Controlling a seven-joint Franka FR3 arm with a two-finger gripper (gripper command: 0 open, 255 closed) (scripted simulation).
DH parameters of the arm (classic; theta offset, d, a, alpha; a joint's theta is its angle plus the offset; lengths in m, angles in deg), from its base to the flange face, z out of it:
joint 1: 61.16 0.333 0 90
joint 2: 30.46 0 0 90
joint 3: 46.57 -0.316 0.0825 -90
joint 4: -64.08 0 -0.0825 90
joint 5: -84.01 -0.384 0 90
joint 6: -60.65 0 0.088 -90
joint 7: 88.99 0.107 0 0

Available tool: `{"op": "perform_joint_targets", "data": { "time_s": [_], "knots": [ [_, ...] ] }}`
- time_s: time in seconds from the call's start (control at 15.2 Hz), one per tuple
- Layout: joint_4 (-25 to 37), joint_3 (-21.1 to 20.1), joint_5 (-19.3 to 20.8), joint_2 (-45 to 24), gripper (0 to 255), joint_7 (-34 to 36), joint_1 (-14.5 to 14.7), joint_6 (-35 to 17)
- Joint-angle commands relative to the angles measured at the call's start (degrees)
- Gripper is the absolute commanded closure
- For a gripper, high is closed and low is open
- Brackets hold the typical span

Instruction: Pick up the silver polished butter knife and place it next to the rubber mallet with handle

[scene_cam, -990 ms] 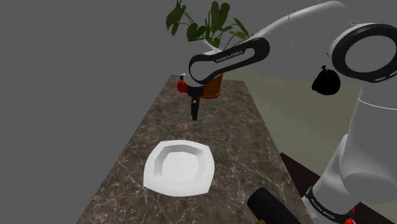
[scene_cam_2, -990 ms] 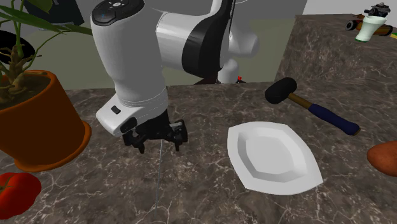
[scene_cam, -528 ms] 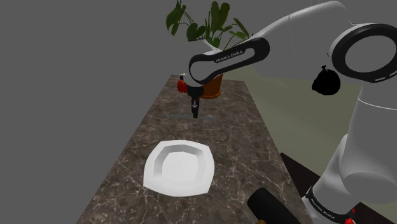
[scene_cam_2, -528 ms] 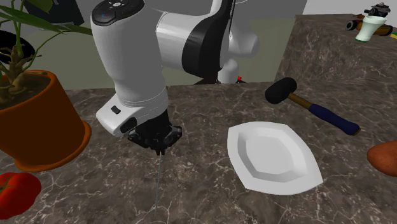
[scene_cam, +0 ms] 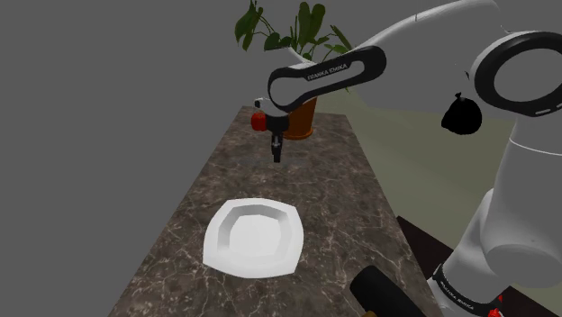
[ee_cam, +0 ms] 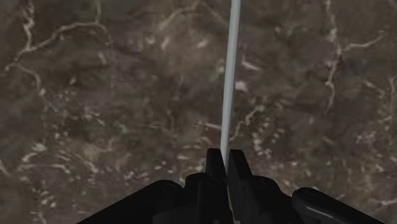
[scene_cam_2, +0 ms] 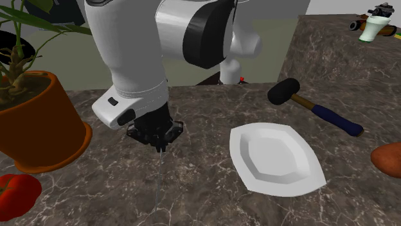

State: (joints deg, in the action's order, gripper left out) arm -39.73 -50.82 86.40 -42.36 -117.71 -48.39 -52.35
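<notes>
Butter knife (ee_cam: pixel 229 76) clamped in gripper (ee_cam: pixel 225 158) per wrist view; second exterior view adds whole mallet (scene_cam_2: pixel 285 92).

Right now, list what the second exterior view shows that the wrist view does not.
Second exterior view, not the wrist view: the black-headed mallet, the white plate, the orange plant pot and the white arm. Wrist view, not the other: a close look at the gripper shut on the thin grey knife, its blade running away from the fingers. Both share the gripper, the knife and the dark marbled counter.
</notes>
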Motion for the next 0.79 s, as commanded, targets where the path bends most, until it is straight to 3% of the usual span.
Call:
{"op": "perform_joint_targets", "data": {
  "time_s": [0.0,0.73],
  "knots": [
    [1.18,-0.02,-0.06,0.37,255,-0.05,0.01,1.57],
    [7.72,-0.07,-0.26,1.86,255,-0.32,0.03,9.59]
  ]
}}
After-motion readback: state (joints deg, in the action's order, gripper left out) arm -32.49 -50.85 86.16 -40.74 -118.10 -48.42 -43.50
